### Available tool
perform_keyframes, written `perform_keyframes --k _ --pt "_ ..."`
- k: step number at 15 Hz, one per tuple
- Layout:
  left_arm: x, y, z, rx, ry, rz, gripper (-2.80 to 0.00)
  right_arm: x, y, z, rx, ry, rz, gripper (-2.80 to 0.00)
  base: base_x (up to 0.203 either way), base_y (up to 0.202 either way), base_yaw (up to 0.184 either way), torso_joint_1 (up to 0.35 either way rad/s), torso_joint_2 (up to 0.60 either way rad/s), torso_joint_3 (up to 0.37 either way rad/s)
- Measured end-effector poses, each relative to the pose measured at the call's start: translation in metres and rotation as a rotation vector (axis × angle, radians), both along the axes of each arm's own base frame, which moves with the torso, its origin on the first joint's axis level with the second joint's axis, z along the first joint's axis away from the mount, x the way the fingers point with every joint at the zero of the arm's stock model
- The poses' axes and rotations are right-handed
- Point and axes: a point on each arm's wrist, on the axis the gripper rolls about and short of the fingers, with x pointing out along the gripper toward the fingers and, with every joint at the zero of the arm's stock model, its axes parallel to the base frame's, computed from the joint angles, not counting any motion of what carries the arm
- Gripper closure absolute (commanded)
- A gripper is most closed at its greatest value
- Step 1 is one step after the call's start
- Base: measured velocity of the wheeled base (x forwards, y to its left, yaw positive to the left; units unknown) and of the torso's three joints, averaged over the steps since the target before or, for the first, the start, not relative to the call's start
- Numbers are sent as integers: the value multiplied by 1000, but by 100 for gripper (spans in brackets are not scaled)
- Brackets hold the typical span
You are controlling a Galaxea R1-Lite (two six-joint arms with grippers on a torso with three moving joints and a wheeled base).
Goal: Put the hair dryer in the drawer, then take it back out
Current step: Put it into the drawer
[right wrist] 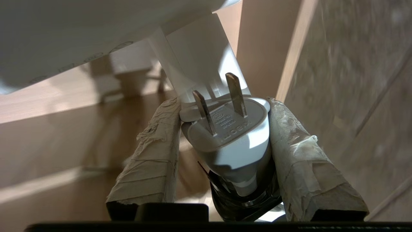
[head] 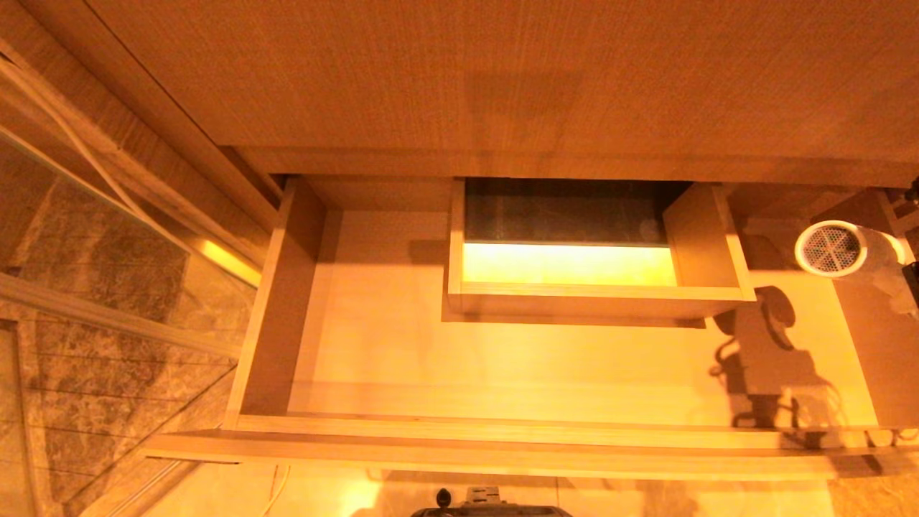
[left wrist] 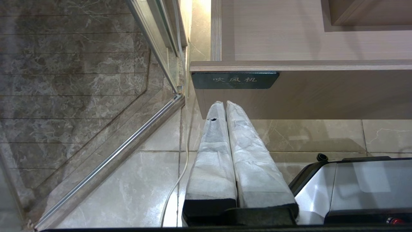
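A: Wood countertop (head: 502, 72) sat above; drawer (head: 502, 438) was pulled open, floor bare.
B: Dryer?
A: Hair dryer (head: 851, 251) hung over drawer's right end, right gripper (right wrist: 225, 129) clamped on plug & handle. Prob. placing step; next needed lowering, then release.
B: Left gripper (left wrist: 225, 106)?
A: Pinched empty, parked by drawer front.

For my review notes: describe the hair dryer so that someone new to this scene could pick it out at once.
Find the open drawer under the wood countertop. At its right end, above the drawer floor, the hair dryer hangs in the right gripper, whose taped fingers clamp its plug and handle. It is the only white thing there, with a round grille on its end.
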Motion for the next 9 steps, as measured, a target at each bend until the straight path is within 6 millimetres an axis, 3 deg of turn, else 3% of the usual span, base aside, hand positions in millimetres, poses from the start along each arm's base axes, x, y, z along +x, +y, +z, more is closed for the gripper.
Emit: perform_keyframes --k 9 --pt "0 0 0 0 0 -1 0 62 -28 -42 -106 75 48 0 0 0 0 0 0 0"
